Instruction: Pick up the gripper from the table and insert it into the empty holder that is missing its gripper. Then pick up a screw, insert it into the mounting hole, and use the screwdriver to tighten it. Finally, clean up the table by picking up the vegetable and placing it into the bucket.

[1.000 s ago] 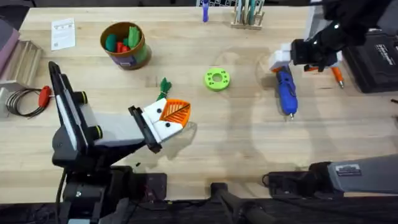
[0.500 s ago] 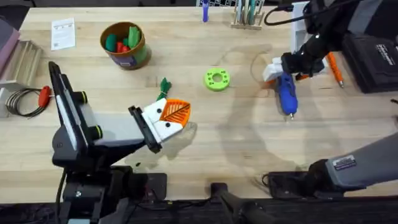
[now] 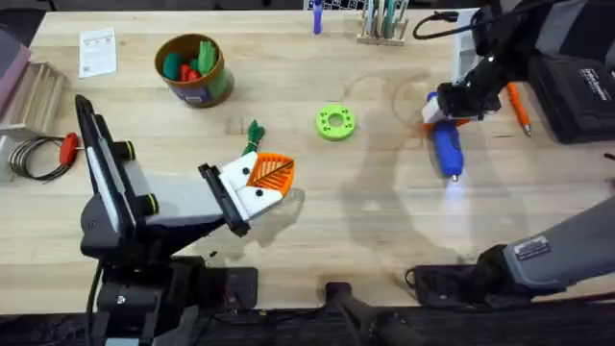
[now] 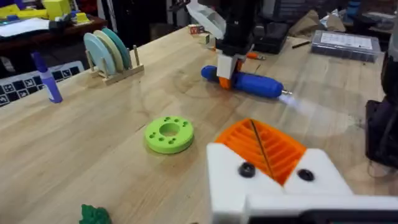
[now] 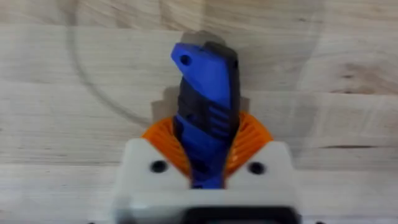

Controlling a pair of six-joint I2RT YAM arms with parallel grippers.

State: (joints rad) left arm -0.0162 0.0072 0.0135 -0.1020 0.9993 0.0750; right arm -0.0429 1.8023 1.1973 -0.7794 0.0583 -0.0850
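Note:
The blue screwdriver (image 3: 447,146) lies at the right of the table, tip toward the front edge. My right gripper (image 3: 444,110) is closing on its rear half, orange pads (image 5: 163,138) at both sides of the blue body (image 5: 204,87). My left gripper (image 3: 261,181) rests near the table's middle, shut with nothing held. Its white holder (image 4: 311,186) carries the orange ribbed gripper piece (image 4: 264,146). The dark green vegetable (image 3: 255,131) lies just beyond the left gripper. The tan bucket (image 3: 216,85) stands at the back left. Screws are too small to make out.
A lime-green disc (image 3: 334,122) lies between the two grippers. An orange pen (image 3: 520,111) and a black box (image 3: 577,91) sit at the far right. A red-handled tool with a wire coil (image 3: 53,152) lies at the left edge, a rack (image 3: 382,24) at the back.
My right gripper has swung left and down from beside the black box onto the blue screwdriver and is closing on it. A pale glow now shows at the driver's tip. The left arm has not moved.

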